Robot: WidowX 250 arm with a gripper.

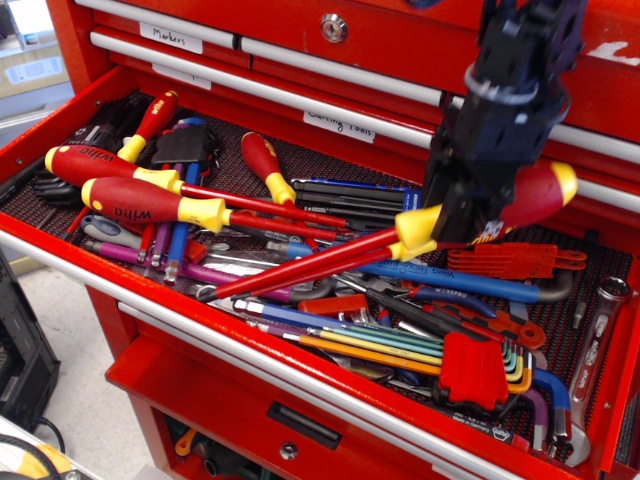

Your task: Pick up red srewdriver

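Hand (470, 215) grips red-and-yellow srewdriver (400, 240); neighbouring handles (130, 210) read "wiha"

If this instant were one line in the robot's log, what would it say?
phase: lifting | gripper: shut on red screwdriver at handle | handle end raised, shaft tip low by drawer front | other tools: in drawer

A red metal tool chest (350, 45) fills nearly the whole view. Its upper drawers are closed, with silver pull rails, white handwritten labels (170, 38) and a round lock (334, 27). One wide drawer (60, 130) stands pulled open, lined with a dark mesh mat. Below it a lower drawer front (250, 400) shows a black recessed handle. At the left edge lies a pale floor (70, 400), and a black box (20, 360) stands on it. The light is even and bright.
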